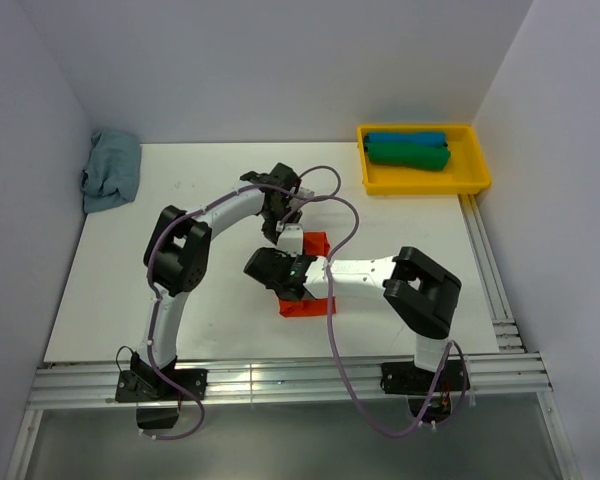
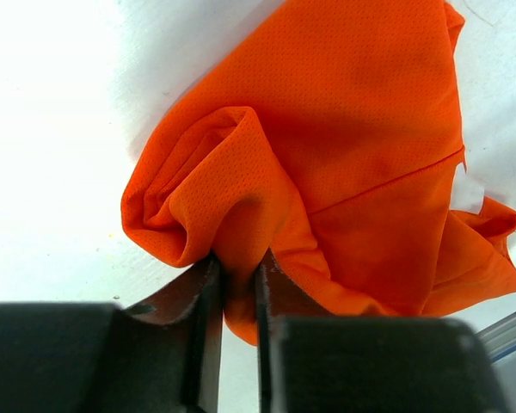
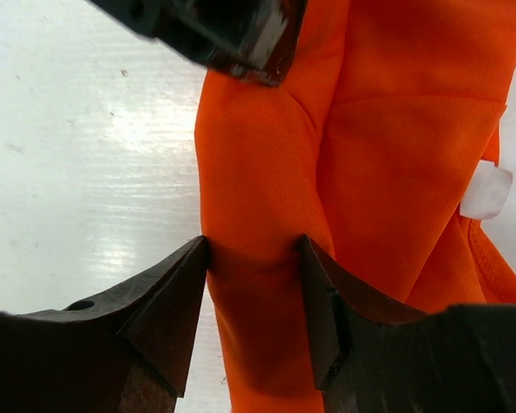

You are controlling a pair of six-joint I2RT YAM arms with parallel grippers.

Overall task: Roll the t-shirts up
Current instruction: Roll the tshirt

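The orange-red t-shirt lies bunched at the table's middle, largely under my right arm. Its white neck label shows at the right in the left wrist view, and the label shows again in the right wrist view. My left gripper is shut on a thin raised fold of the shirt. My right gripper is half open around a thicker rolled edge of the shirt, not yet shut on the cloth. In the top view the left gripper sits just beyond the right gripper.
A yellow tray at the back right holds a rolled blue t-shirt and a rolled green t-shirt. A crumpled blue-grey cloth lies at the back left by the wall. Metal rails run along the near and right edges.
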